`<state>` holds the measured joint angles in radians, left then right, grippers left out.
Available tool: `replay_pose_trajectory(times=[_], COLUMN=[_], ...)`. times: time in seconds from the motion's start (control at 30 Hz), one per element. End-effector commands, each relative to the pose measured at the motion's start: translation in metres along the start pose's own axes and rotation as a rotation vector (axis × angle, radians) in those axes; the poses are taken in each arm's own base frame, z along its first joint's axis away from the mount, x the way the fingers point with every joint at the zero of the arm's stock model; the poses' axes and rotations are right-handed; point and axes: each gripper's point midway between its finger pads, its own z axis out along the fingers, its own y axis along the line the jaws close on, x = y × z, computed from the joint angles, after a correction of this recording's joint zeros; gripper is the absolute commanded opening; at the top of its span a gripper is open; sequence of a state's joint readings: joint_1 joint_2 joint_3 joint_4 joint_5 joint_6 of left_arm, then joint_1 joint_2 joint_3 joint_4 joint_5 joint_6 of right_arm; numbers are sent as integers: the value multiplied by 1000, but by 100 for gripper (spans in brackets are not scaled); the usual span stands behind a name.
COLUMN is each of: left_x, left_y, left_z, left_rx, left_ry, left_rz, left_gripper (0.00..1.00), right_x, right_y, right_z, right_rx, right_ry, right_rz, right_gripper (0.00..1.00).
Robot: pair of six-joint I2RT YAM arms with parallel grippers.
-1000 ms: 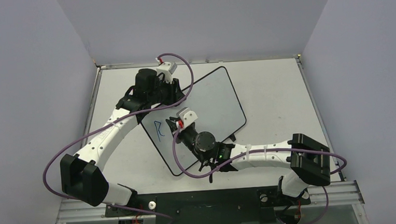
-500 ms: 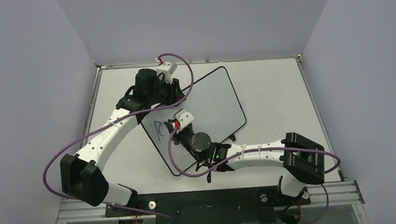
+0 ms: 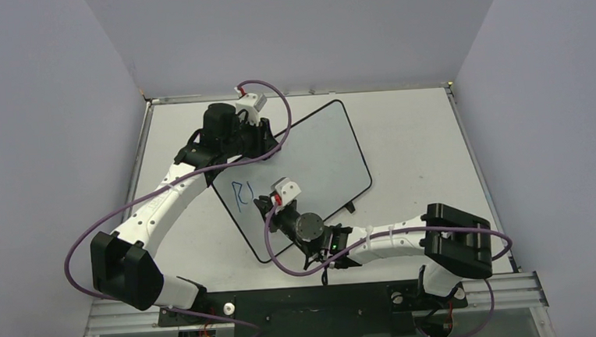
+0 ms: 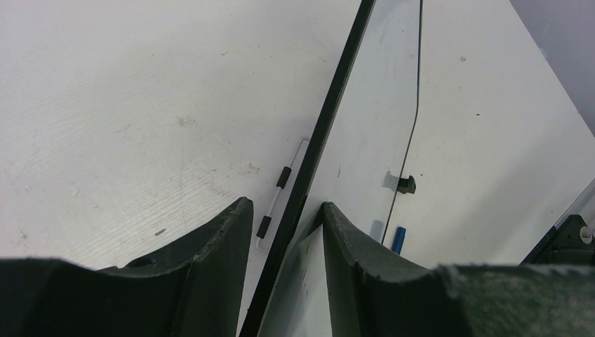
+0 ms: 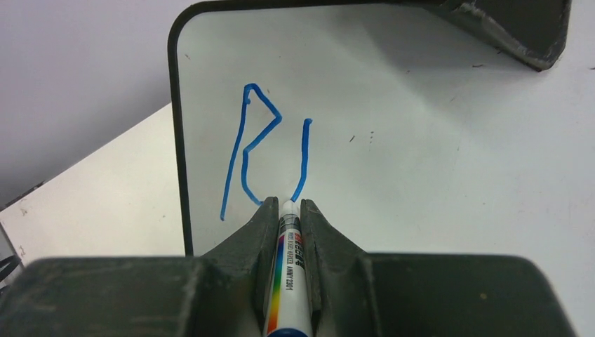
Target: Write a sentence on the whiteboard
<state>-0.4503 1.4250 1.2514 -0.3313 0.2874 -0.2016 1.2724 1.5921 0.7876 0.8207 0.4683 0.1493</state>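
The whiteboard [image 3: 317, 155] stands tilted on the table, with a thin black frame. The sentence [image 3: 242, 195] shows only as a blue "R" and one further blue stroke beside it, clear in the right wrist view [image 5: 256, 151]. My right gripper [image 3: 268, 207] is shut on a white marker [image 5: 289, 274] with a rainbow stripe. The marker tip rests on the board at the bottom of the second stroke [image 5: 303, 158]. My left gripper [image 3: 271, 139] is shut on the board's far left edge. In the left wrist view [image 4: 284, 207] its fingers straddle the black frame [image 4: 330, 119].
A small blue cap [image 4: 398, 239] lies on the table past the board. One black foot [image 3: 351, 207] of the board sits by the right arm. A wire stand [image 4: 279, 193] shows behind the board. Grey walls enclose the table [image 3: 418, 138].
My right gripper moved down the board toward the near edge and drew a second blue stroke to the right of the "R". The left arm and the board have not moved.
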Motion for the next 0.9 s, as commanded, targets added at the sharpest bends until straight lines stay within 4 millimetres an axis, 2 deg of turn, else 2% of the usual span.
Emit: replay_pose_trajectory(times=[0.0,0.2,0.47,0.57,0.87], left_x=[-47,-47,-47,-47,-47], left_y=[-2,-2,-3,-3,-3], left_z=[-16,-16,-16,-17,-16], left_rx=[-29,-30,-29,-26,-24], left_ry=[-165,-165,-163,-162,-160], left_rz=[50,50,52,54,53], left_gripper=[0,0,0,0,0], right_x=[3,-27,-67,-77,-88], right_y=[-2,4,2,2,0], right_z=[-9,-12,-11,-5,16], right_rx=[14,8,33,44,57], right_ry=[25,-22,-97,-115,-134], right_rz=[9,14,0,-17,-24], right_gripper=[0,0,0,0,0])
